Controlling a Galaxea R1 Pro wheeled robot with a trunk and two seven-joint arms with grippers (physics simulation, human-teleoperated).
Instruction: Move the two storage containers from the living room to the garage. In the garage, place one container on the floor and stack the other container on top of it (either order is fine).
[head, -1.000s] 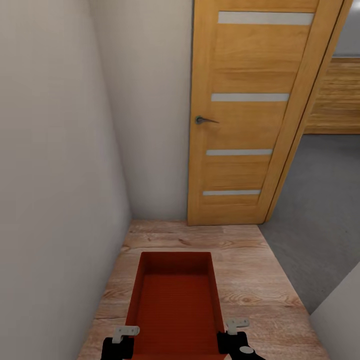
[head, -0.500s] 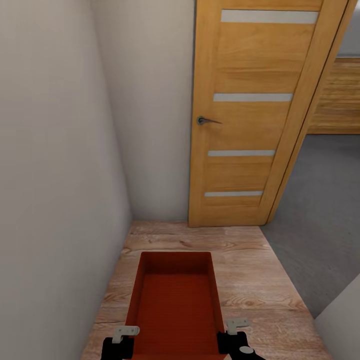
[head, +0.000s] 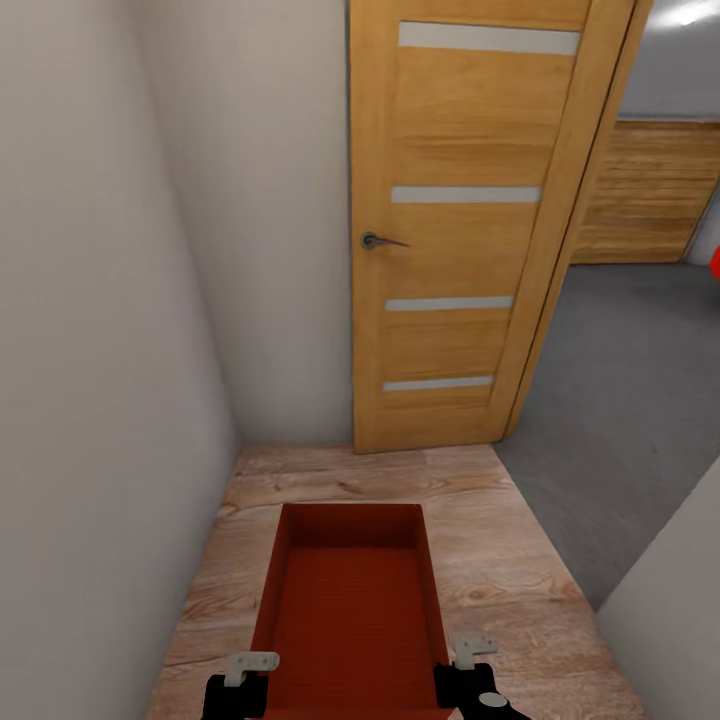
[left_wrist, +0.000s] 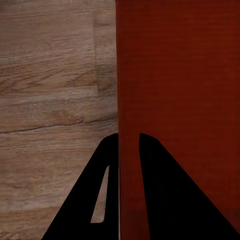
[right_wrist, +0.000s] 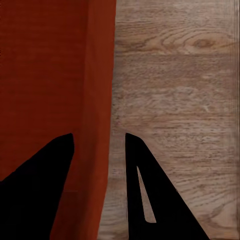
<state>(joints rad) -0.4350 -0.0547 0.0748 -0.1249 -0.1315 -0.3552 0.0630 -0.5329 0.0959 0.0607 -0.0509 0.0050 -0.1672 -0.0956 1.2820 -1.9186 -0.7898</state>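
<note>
Red-orange storage container (head: 350, 600); honey-wood door (head: 460, 230) with pale stripes; light plank flooring (head: 500, 540); speckled grey floor (head: 630, 400); possibly red car (head: 715, 262) at right edge.

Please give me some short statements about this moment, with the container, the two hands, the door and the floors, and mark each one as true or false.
1. The left hand grips a side wall of the storage container, one finger on each face of the wall. True.
2. The container holds a stack of books. False: its inside is empty.
3. The wooden door stands ahead, with a handle on its left side in the head view. True.
4. The robot stands on grey concrete. False: wood planks lie under the container; the grey floor begins beyond the doorway, to the right.
5. The right hand hangs free beside the container. False: it straddles the other side wall.
</note>
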